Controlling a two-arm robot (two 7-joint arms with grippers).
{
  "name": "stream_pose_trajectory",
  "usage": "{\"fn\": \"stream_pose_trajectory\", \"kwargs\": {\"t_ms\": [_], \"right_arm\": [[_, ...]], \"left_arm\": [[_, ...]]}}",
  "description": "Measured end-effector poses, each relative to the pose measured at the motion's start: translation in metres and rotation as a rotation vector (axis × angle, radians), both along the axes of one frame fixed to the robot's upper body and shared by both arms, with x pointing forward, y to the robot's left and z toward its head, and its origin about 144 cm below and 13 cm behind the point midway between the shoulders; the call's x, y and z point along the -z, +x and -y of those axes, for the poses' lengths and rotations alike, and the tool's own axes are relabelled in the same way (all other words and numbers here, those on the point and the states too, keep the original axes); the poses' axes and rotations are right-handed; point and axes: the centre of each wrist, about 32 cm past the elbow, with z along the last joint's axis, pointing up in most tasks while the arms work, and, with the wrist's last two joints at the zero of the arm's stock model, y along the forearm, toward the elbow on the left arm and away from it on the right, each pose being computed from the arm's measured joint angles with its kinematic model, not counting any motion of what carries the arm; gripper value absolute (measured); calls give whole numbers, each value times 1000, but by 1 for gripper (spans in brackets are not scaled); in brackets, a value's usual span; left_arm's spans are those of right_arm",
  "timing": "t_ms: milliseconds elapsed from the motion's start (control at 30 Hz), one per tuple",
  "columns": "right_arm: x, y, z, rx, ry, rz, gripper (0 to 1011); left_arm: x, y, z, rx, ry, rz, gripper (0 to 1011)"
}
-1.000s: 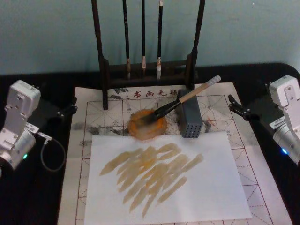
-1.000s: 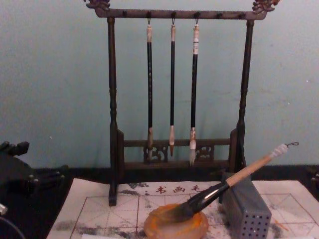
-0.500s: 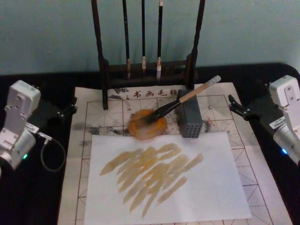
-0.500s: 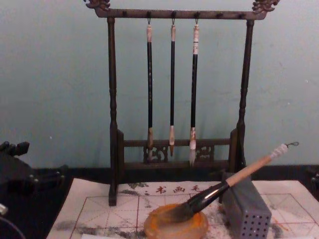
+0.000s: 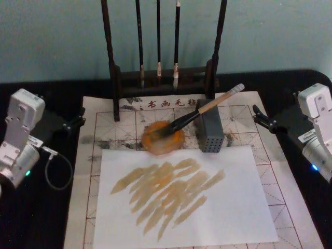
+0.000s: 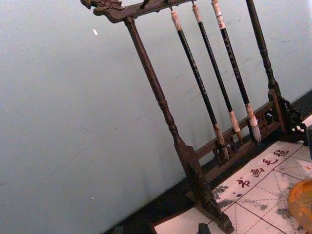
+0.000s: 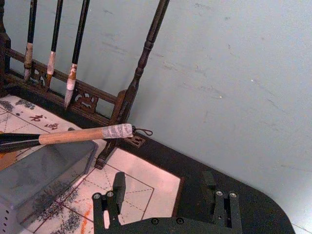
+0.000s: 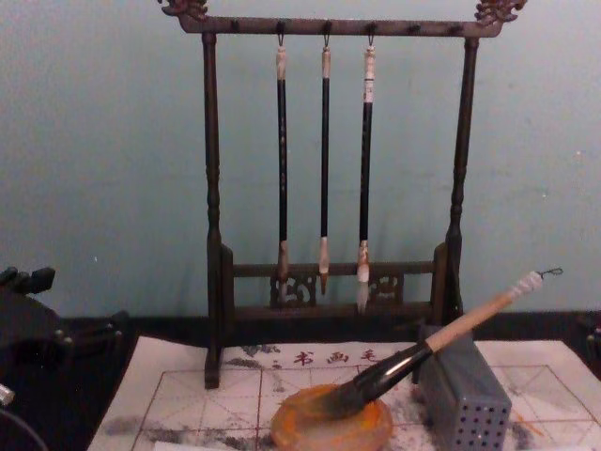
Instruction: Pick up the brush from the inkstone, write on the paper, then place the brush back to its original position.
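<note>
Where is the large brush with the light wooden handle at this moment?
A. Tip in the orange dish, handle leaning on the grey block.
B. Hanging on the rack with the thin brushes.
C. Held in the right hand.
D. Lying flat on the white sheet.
A: the brush has its dark tip in the inkstone, and its handle leans on the grey block.

The brush (image 5: 207,106) has a pale, bare wood handle, a black lower section with a slight sheen, and dark, bushy hair. The inkstone (image 5: 163,138) looks smooth, amber and faintly glossy. The paper (image 5: 244,111) is thin, matt white. The perforated block (image 5: 209,132) is dull grey. The rack (image 8: 212,188) is dark turned wood. The surface (image 5: 36,223) is matt black.
</note>
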Motion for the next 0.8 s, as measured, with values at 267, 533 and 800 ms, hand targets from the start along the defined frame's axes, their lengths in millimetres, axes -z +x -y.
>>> {"fn": "stream_pose_trajectory", "kwargs": {"t_ms": [267, 533, 800], "right_arm": [[0, 0, 0, 0, 0, 0, 1000], [0, 0, 0, 0, 0, 0, 1000], [-2, -2, 2, -15, 61, 3, 1000]], "left_arm": [[0, 0, 0, 0, 0, 0, 1001], [0, 0, 0, 0, 0, 0, 1001], [0, 0, 0, 0, 0, 0, 1001]]}}
